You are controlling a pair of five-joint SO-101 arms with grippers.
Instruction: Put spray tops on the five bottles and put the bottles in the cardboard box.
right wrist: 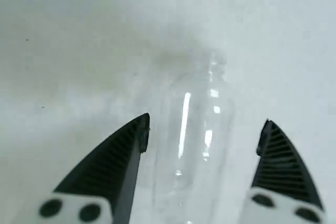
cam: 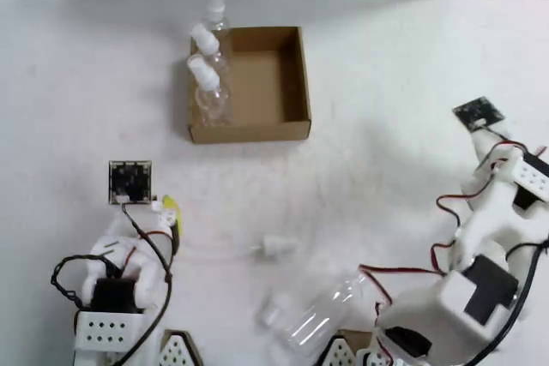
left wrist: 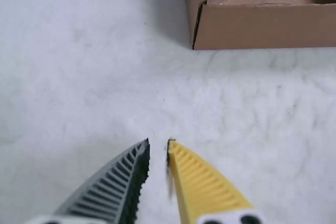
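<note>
One box (cam: 283,83) sat open on the table (cam: 412,57), toward 12 o'clock from the table's middle in the high view. Three bottles stood upright in a row along its 9 o'clock wall, each with a spray top on: the far bottle (cam: 218,8), the middle bottle (cam: 208,47) and the near bottle (cam: 210,92). The left wrist view caught a box corner (left wrist: 252,24) with clear plastic showing over the rim.

One loose top (cam: 276,246) lay on its side at 6 o'clock from the box, well apart from it, its thin tube pointing toward 9 o'clock. One capless bottle (cam: 326,310) lay on the table at 5 o'clock from that top, slanting from 8 o'clock to 2 o'clock. A small whitish piece (cam: 274,309) lay at its 8 o'clock end; whether that was a second top could not be told.

There were two arms. The left gripper (cam: 169,212) was at 7 o'clock from the table's middle, over bare table, pointing toward 12 o'clock. Its grey and yellow fingers (left wrist: 158,145) were drawn almost together, only a thin slit between the tips and nothing in them.

The right arm was at 5 o'clock. The right gripper (right wrist: 205,124) was spread wide, one black finger on each side of another capless bottle (right wrist: 191,150), neither seen touching it.
</note>
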